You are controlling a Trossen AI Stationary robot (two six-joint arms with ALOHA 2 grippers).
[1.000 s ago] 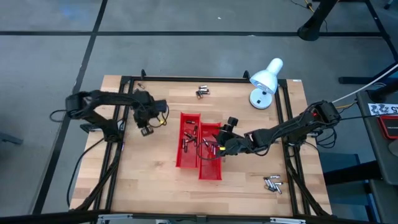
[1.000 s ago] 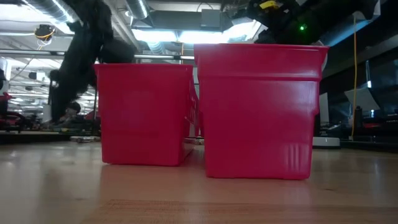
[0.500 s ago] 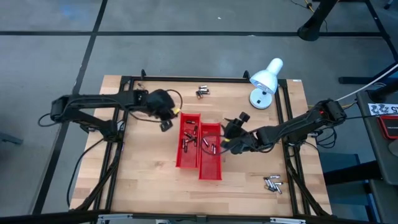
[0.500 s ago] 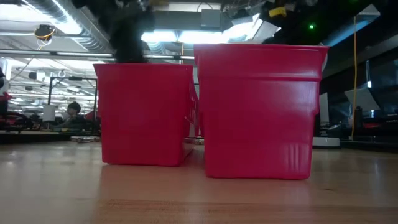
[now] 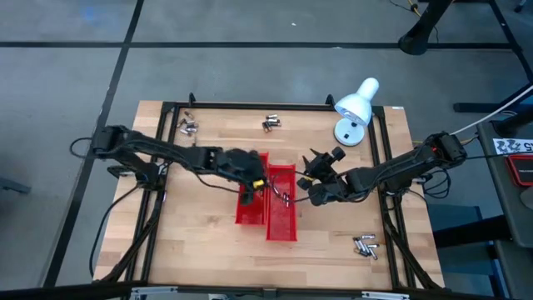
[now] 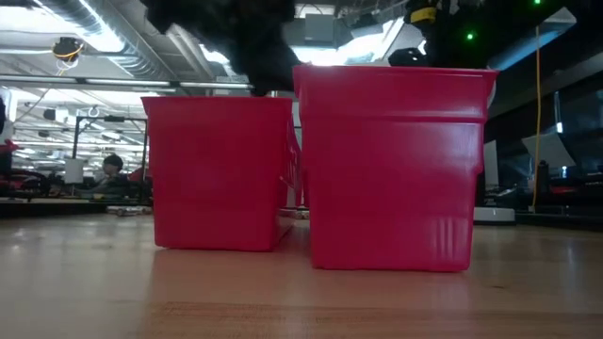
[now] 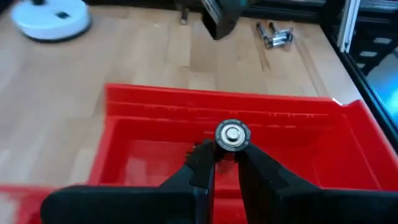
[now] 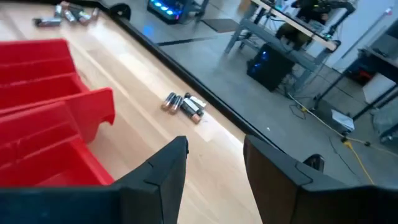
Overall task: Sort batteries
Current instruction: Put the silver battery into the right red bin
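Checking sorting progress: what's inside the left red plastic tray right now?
The left red tray is mostly covered by the left gripper, shut on a silvery battery. Contents beneath cannot be seen.

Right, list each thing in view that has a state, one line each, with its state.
Left end effector: shut on a battery, over the red trays.
Right end effector: open, empty, beside the trays.
Left red tray: upright, arm above it.
Right red tray: upright, holds batteries.
Lamp: standing at the far edge.
Loose batteries: lying on the table.
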